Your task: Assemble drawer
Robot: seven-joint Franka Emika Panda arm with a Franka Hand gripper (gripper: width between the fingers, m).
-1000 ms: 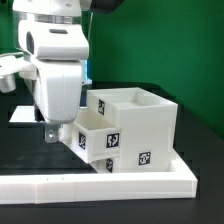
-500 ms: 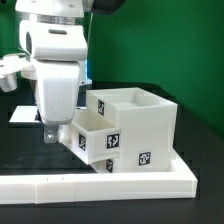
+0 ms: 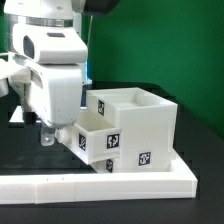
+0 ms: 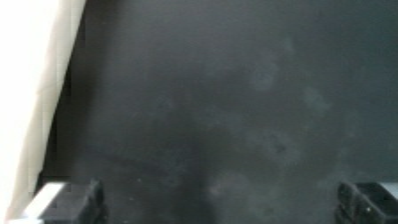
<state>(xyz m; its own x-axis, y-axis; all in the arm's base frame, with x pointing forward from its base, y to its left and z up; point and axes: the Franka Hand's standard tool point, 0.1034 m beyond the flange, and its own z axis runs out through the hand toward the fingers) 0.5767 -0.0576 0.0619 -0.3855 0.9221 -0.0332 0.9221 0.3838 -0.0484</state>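
**A:** Right, look at the exterior view first. You'll see the gripper (image 3: 47, 136) low in the left half of the frame, hanging under the white arm (image 3: 55, 70) that fills the upper left. It sits just above the black table (image 3: 25, 160).

**B:** And the drawer parts?

**A:** The box shell (image 3: 140, 125) stands right of centre, open at the top, with marker tags on its front face. The knobbed tray (image 3: 95, 138) pokes out of the shell's left side toward the middle of the frame, part way in and tilted a little. Your arm is just beside the tray's outer end; whether they touch, you cannot tell from this angle.

**B:** Are the fingers holding anything?

**A:** No. In the wrist view you get one fingertip (image 4: 68, 200) in the lower left corner and the other in the lower right corner, spread wide with only bare dark table between them. So the jaws stand apart and empty.

**B:** What is the pale strip in the wrist view?

**A:** Along the left edge there is a white surface (image 4: 27, 90), too close to identify. In the exterior view, the low white rail (image 3: 100, 184) runs across the bottom of the frame, in front of the shell.
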